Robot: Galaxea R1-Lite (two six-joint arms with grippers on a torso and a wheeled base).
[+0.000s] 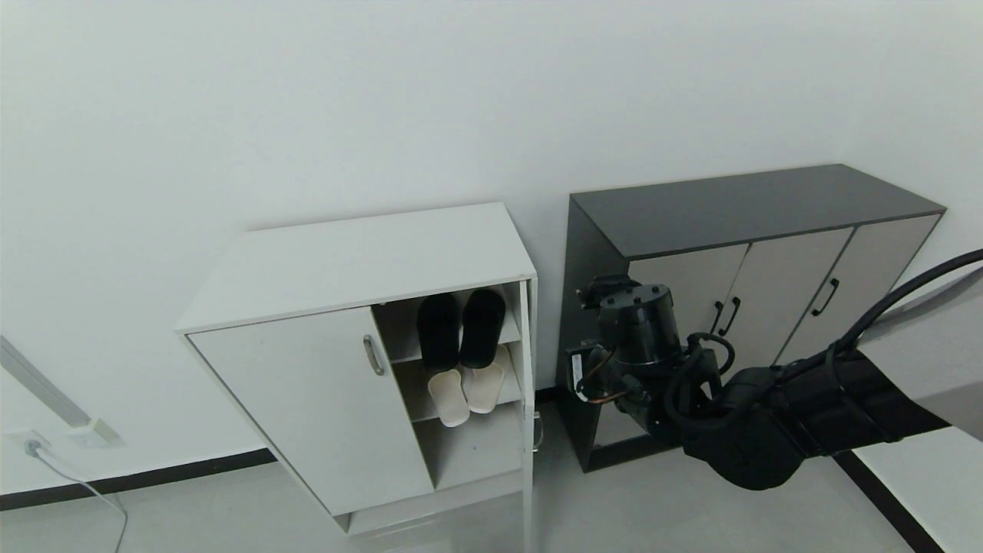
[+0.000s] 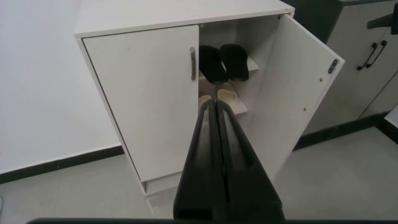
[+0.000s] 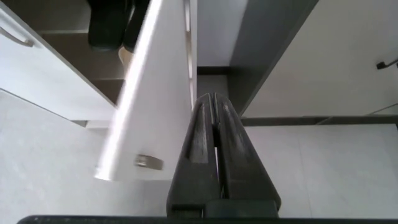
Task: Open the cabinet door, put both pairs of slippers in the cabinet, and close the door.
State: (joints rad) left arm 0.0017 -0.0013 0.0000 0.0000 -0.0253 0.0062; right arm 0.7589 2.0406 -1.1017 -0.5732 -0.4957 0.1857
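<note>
The left gripper [image 2: 216, 104], fingers pressed together and empty, is facing the white laminate two-door cabinet [image 1: 361, 261]. Two pairs, four slippers, are sitting inside: matte black slippers [image 1: 461, 329] on the upper shelf, cream slippers [image 1: 466, 392] below. The white right door [image 1: 527, 461] is standing open, with the right gripper [image 3: 216, 99], fingers also together, just beside it. The cream heels seem to be overhanging and risk jamming the door on closing.

Right arm [image 1: 768, 430]: glossy black rounded housings ending in a cylindrical wrist module [image 1: 637, 319], with thick black cables [image 1: 906, 296] looped alongside and thin copper-coloured wires [image 1: 593, 378] at the joint. Left claw [image 2: 216, 104] and right claw [image 3: 215, 98]: matte black, two long tapering fingers pressed flat together along a narrow seam.
</note>
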